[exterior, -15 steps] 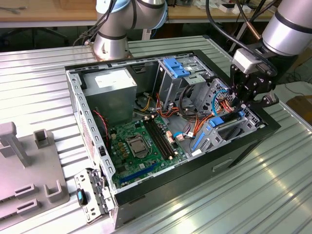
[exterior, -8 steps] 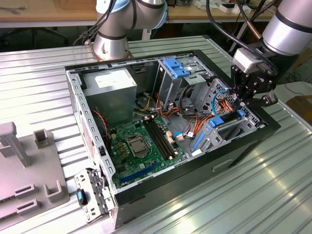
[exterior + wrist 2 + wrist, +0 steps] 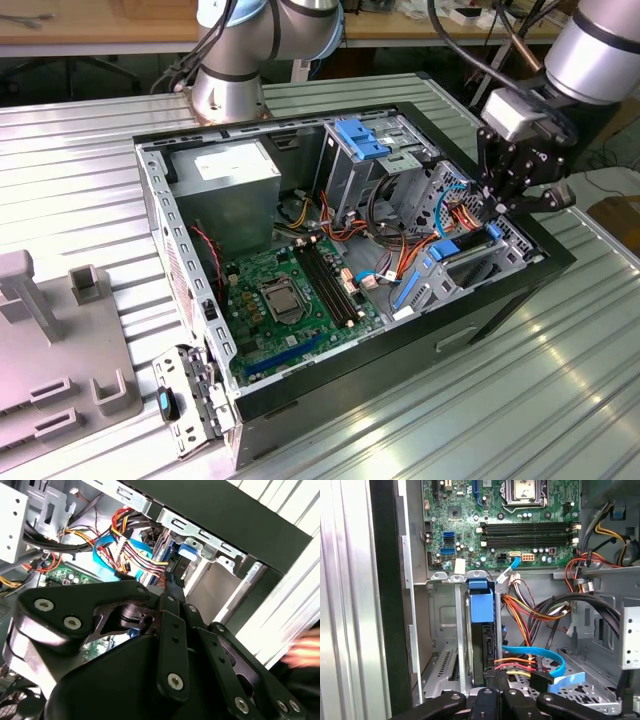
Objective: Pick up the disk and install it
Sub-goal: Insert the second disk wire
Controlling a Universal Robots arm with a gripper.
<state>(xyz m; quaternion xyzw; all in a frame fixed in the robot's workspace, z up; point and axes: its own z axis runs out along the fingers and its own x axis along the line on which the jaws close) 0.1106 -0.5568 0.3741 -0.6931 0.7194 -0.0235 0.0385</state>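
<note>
You're looking at the exterior view first: the open case [image 3: 560, 262] is lying on its side on the ribbed metal table [image 3: 500, 400], and your gripper [image 3: 497, 213] is hanging over the bay corner at the exterior view's right. Just below it the disk [image 3: 470, 245] is sitting edge-up in the lower cage, its blue rail showing along the top. The board [image 3: 290, 300] is filling the case floor, the grey power supply [image 3: 235, 185] is sitting behind it, and a blue bracket [image 3: 360, 138] is topping the tall cage. No print is coming through readable here. Bare table is lying open around the case, except for a grey plastic fixture at the left.

Moving to the second wrist view: the black gripper linkage [image 3: 170, 645] is crowding the foreground, with red, yellow and orange cables [image 3: 132, 550] bunching beyond it. A blurred hand [image 3: 305, 652] is showing at the frame's edge, outside the case.

In the first wrist view: the disk [image 3: 481, 630] is standing upright in its slot between the cage walls, blue tab facing you, an empty slot just beside it. Cables are running close alongside. Your fingers are together.
</note>
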